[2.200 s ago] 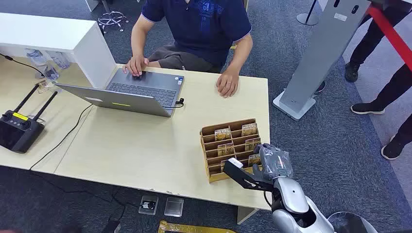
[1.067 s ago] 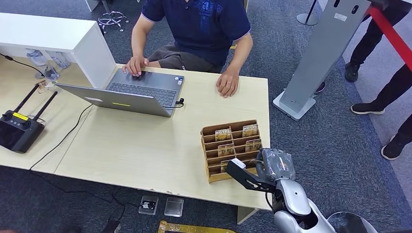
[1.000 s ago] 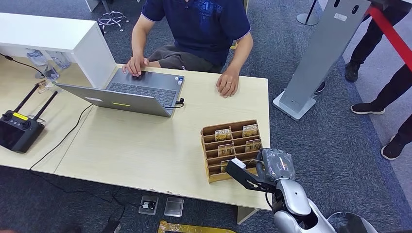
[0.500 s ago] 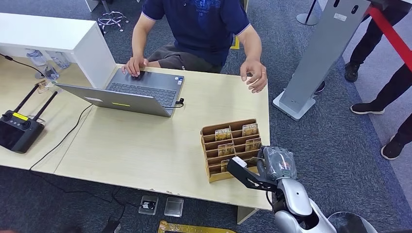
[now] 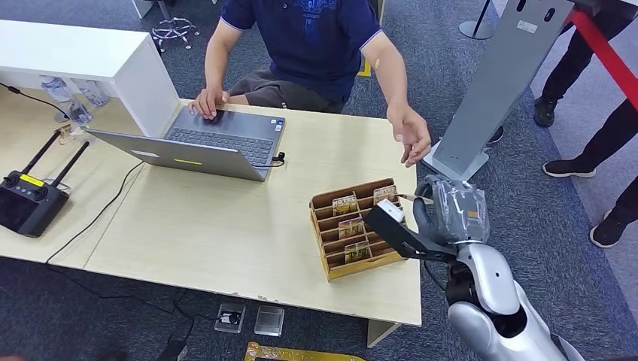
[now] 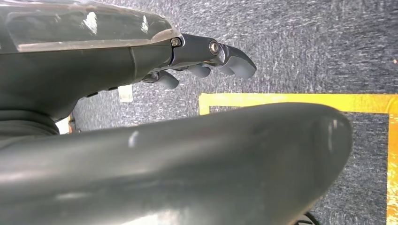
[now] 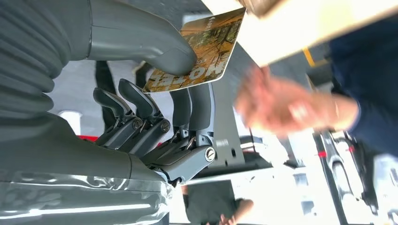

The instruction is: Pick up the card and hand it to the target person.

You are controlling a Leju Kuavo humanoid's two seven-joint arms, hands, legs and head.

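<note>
Right hand (image 5: 450,210) has risen, fingers (image 7: 190,105) pinching the card (image 7: 202,51) beside the rack (image 5: 353,226), person's hand (image 5: 410,135) near.

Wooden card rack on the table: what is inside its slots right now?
Inside the wooden card rack, printed cards stand in several slots. The right hand holding a card and its black wrist mount cover the rack's right-side slots.

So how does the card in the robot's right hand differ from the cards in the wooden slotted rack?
The held brown printed card is pinched by the right hand, lifted clear of the wooden slotted rack; the racked cards stand in slots, partly hidden. Both show similar brown printing.
</note>
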